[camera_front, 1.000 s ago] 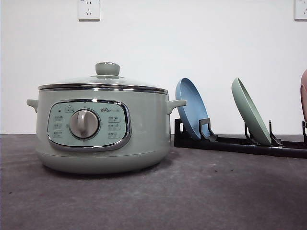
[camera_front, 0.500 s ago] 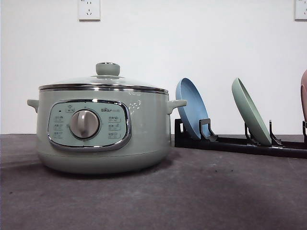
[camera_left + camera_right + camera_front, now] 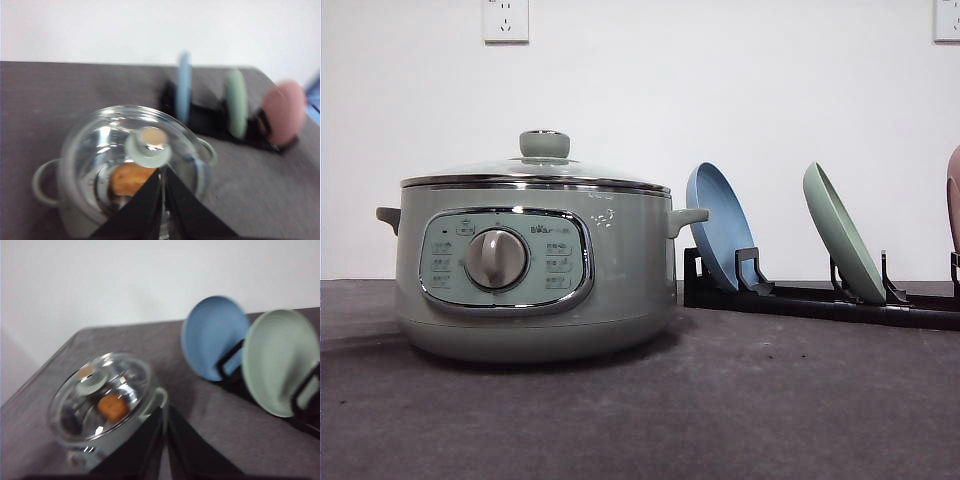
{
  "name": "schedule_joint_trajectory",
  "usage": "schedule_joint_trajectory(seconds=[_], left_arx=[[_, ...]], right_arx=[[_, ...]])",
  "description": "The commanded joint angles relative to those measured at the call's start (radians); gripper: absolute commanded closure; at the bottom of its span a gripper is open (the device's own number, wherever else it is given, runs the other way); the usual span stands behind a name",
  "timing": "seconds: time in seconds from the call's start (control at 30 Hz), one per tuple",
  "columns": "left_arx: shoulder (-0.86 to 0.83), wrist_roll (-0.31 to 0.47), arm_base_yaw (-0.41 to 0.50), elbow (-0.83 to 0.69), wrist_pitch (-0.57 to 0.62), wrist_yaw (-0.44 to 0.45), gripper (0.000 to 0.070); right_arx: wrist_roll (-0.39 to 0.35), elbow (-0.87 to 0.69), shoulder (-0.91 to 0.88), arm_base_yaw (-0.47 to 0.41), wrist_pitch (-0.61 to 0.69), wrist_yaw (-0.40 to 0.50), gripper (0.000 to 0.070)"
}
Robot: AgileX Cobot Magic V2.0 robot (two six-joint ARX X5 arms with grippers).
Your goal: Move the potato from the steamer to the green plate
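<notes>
The sage-green steamer [image 3: 535, 265] stands on the dark table at left with its glass lid [image 3: 100, 145] on. Through the glass I see the orange-brown potato [image 3: 129, 179] lying inside, also visible as the potato [image 3: 112, 407] in the right wrist view. The green plate [image 3: 842, 233] stands on edge in a black rack [image 3: 820, 300] at right; the right wrist view faces the green plate [image 3: 277, 360]. My left gripper [image 3: 162, 172] hovers shut just above the lid, close to its green knob [image 3: 148, 146]. Above the table, between steamer and rack, my right gripper [image 3: 165, 410] is shut and holds nothing.
A blue plate [image 3: 718, 225] stands in the same rack, between the steamer and the green plate. A pink plate [image 3: 282, 112] stands beyond the green one at the rack's far end. A white wall closes off the back of the table.
A shadow has crept over the steamer's left handle and the table beside it. The steamer, lid and plates have not moved.
</notes>
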Motion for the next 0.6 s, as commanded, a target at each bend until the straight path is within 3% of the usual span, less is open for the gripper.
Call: schedule_joint_trajectory(seconds=[0.0,0.17,0.3,0.57], left_arx=[[0.029,0.095,-0.016,0.056,-0.033,0.034,0.0699],[0.081,0.190,-0.056,0.116,-0.122,0.127,0.0699],[0.085,0.235,-0.081,0.116,-0.166,0.143,0.0699],[0.085,0.228,-0.088,0.116,-0.190,0.143,0.0693]], right_arx=[[-0.089,0.060,0.039,0.015,-0.041,-0.023,0.0696],[-0.190,0.179,0.131,0.083,-0.144,-0.033,0.0696],[-0.247,0.212,0.155,0.141,-0.153,-0.031,0.0696],[-0.237,0.212,0.153,0.155,-0.196,-0.032,0.0695]])
